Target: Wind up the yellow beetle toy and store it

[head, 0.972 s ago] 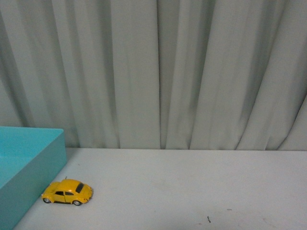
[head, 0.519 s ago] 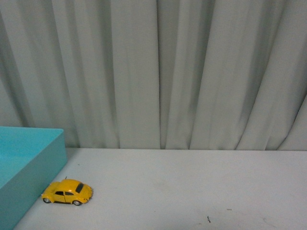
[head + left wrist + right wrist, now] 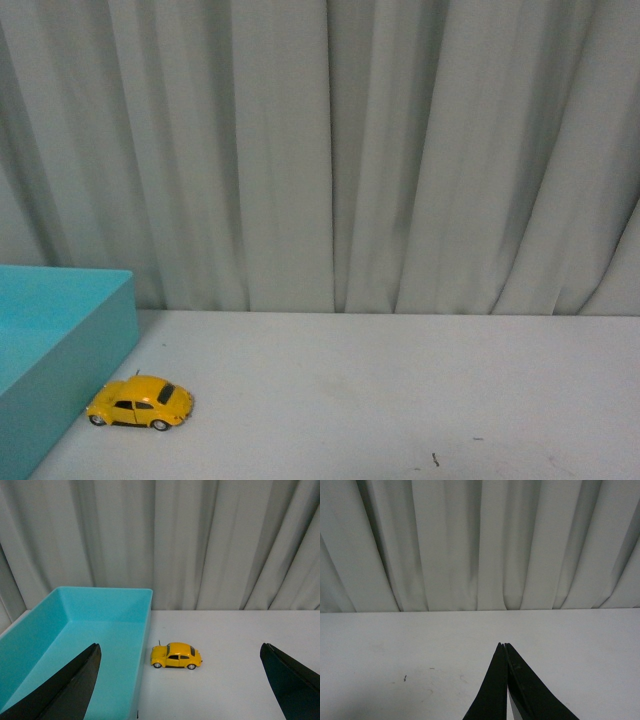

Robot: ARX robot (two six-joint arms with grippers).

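The yellow beetle toy point(image 3: 140, 402) stands on its wheels on the white table, close beside the wall of a turquoise box point(image 3: 70, 360). The left wrist view shows the same toy point(image 3: 176, 655) a small gap away from the box point(image 3: 75, 630). My left gripper point(image 3: 180, 652) is open wide, its two black fingers apart on either side of the toy and well short of it. My right gripper point(image 3: 503, 645) is shut, with nothing between its fingers, over bare table. Neither arm shows in the front view.
A grey-white curtain point(image 3: 330, 150) hangs along the table's far edge. A small dark speck point(image 3: 435, 459) lies on the table point(image 3: 400, 390) right of centre. The turquoise box is open-topped and holds nothing that I can see.
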